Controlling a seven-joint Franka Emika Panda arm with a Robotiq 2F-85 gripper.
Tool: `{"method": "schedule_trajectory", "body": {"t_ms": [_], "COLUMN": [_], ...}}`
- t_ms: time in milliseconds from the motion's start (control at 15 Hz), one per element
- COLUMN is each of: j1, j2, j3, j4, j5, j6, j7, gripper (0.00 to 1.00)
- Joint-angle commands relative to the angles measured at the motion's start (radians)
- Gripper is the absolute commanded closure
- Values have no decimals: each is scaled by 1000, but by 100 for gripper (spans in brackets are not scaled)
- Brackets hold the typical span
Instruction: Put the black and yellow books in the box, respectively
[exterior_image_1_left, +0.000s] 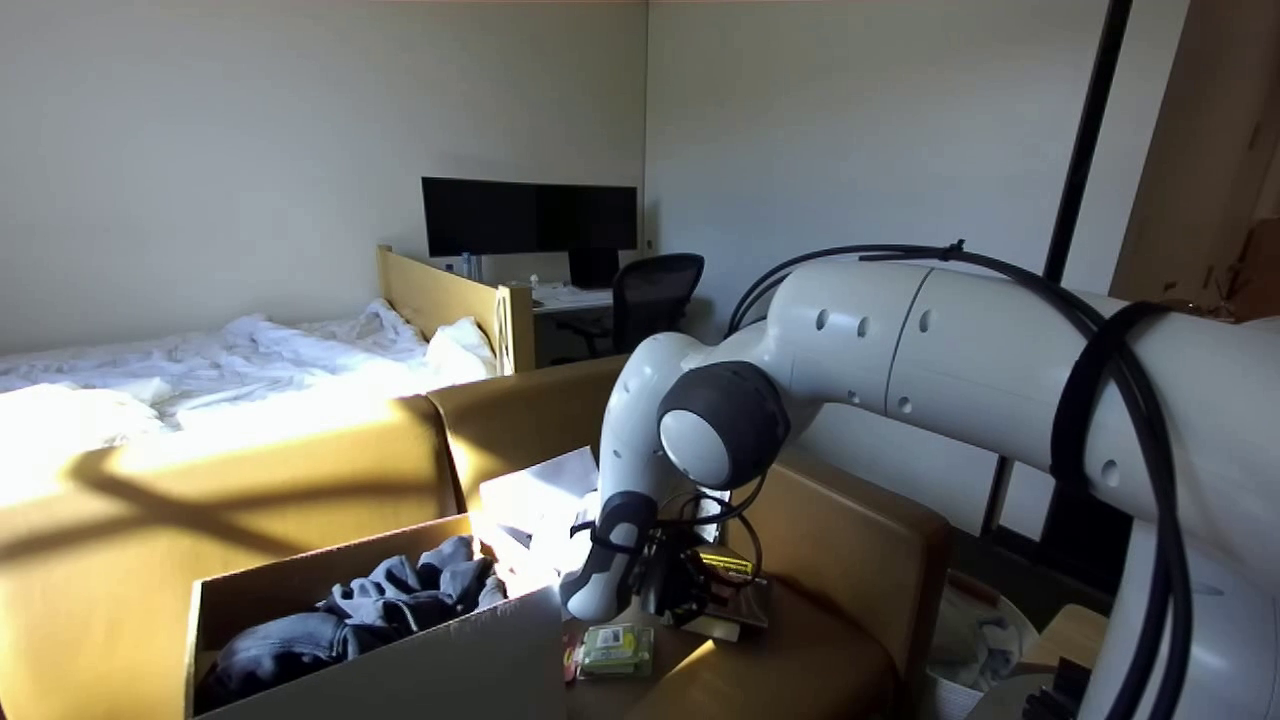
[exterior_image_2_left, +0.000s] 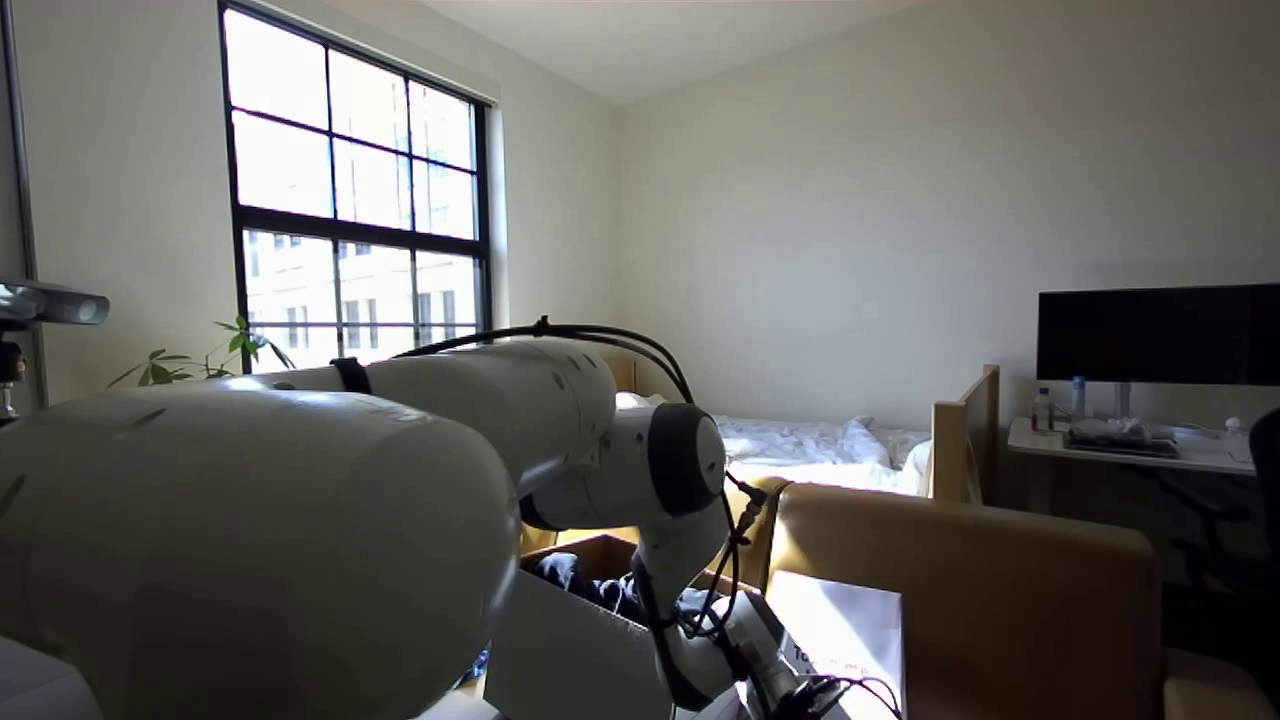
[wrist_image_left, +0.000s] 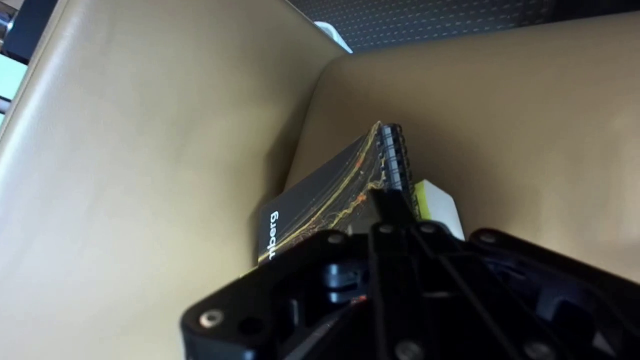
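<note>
Wrist view: gripper (wrist_image_left: 395, 206) fully closed, tips over spiral edge of black book (wrist_image_left: 320, 200); can't tell if it's pinched. Yellow book (wrist_image_left: 422, 201) peeks out underneath, on couch seat (wrist_image_left: 525, 125), near its edge by an upright panel (wrist_image_left: 150, 150). In an exterior view: box (exterior_image_1_left: 490, 665) nearby, dark clothes (exterior_image_1_left: 385, 605) inside.

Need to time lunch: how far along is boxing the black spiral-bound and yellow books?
Done: apparently nothing; only dark crumpled clothes show in the brown cardboard box. Underway: black gripper shut at the black spiral-bound book, grip unclear. Left: boxing it and the yellow book beneath.
</note>
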Motion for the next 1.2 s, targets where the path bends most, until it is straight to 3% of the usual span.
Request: {"method": "schedule_trajectory", "body": {"t_ms": [0,333,733,867,1133], "j1": [-68,-138,-136,-147,-127], "j2": [-34,1,4,5,5], "j3": [10,14,17,26,58], "j4": [-45,-25,-46,-50,-69], "j5": [-11,-6,-67,-84,-159], "j6": [109,107,147,163,247], "j7": [-102,-288,-391,-402,-485], "gripper": [73,45,5,0,0]}}
